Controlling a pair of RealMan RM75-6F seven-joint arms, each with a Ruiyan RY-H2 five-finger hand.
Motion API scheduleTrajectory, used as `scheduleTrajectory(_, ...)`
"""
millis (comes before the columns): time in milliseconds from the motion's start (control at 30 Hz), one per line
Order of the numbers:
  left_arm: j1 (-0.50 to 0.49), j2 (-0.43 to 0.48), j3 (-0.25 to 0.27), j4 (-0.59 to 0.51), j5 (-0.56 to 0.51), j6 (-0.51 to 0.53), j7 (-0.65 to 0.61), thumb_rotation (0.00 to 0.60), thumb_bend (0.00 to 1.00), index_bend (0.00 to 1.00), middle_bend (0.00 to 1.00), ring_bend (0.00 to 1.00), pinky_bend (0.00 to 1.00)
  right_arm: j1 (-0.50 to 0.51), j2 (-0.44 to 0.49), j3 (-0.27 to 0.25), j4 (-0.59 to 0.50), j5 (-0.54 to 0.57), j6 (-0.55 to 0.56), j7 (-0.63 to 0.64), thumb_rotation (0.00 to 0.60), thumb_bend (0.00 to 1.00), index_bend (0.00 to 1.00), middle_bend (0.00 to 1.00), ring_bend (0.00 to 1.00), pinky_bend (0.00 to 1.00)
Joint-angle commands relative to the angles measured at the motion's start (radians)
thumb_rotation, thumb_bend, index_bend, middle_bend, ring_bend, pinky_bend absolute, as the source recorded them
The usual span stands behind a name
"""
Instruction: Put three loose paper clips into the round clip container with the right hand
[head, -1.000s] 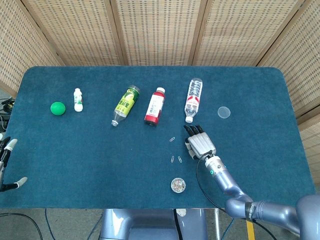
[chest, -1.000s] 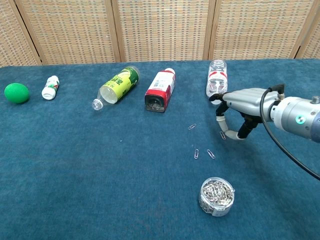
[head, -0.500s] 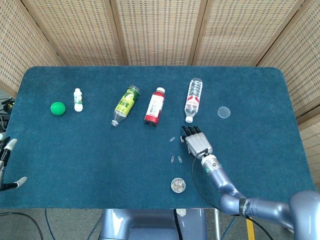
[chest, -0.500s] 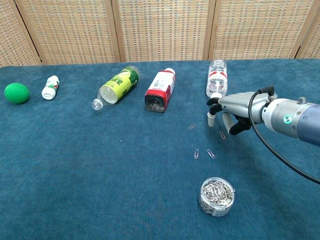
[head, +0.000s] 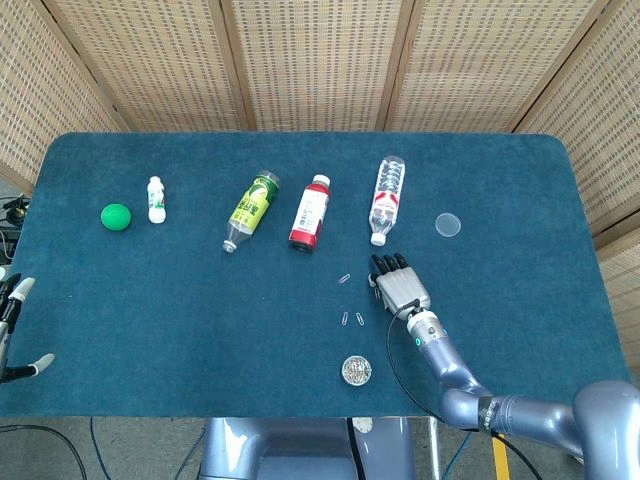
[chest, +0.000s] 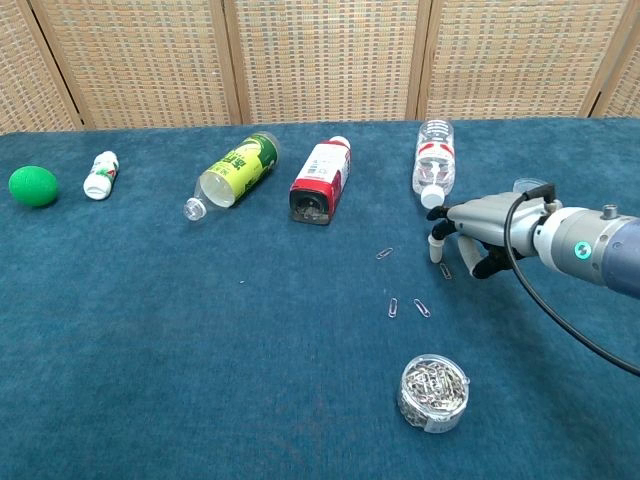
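Honestly, the step in hand looks like picking the first clip off the cloth, and that's the fiddly part; the right hand (chest: 468, 235) hangs low over the tabletop (head: 150, 300) with its fingers (chest: 436, 246) curled downward and slightly apart, tips near a loose paper clip (chest: 445, 270) lying just under them; I can't tell from either view whether anything is pinched yet, looks like nothing to me. To do it well I'd bring thumb and one fingertip down on either end of that clip and press into the soft cloth so the wire tips up, rather than scraping sideways and flicking it away.

Three more loose clips are out there: one (chest: 384, 253) at about 9 o'clock from the hand, and a pair (chest: 393, 307) (chest: 422, 307) side by side at roughly 7 o'clock, between the hand and the container.

Round clip container (chest: 434, 392) sits at 6 o'clock from the hand near the front edge, open on top and already heaped with clips; its clear lid (head: 448, 224) seems to be the disc lying well apart at 1 o'clock in the head view.

Left hand (head: 12, 330) is parked off the tabletop's left edge, fingers spread, holding nothing.
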Motion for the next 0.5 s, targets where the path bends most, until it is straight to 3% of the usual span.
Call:
scheduleTrajectory(33, -0.001, 0.0, 0.0, 0.0, -0.001, -0.001, 0.001, 0.6, 0.0, 0.0, 0.0, 0.0, 0.0, -0.003, 0.009, -0.013, -0.001, 0.009, 0.004, -0.013, 0.6, 0.96, 0.3, 0.0, 0.0, 0.0)
scheduleTrajectory(500, 0.001, -0.001, 0.003, -0.003, 0.006, 0.003, 0.006, 0.6, 0.0, 0.0, 0.0, 0.0, 0.0, -0.031, 0.102, -0.08, -0.104, -0.04, 0.029, -0.035, 0.6, 0.96, 0.34, 0.0, 0.0, 0.0)
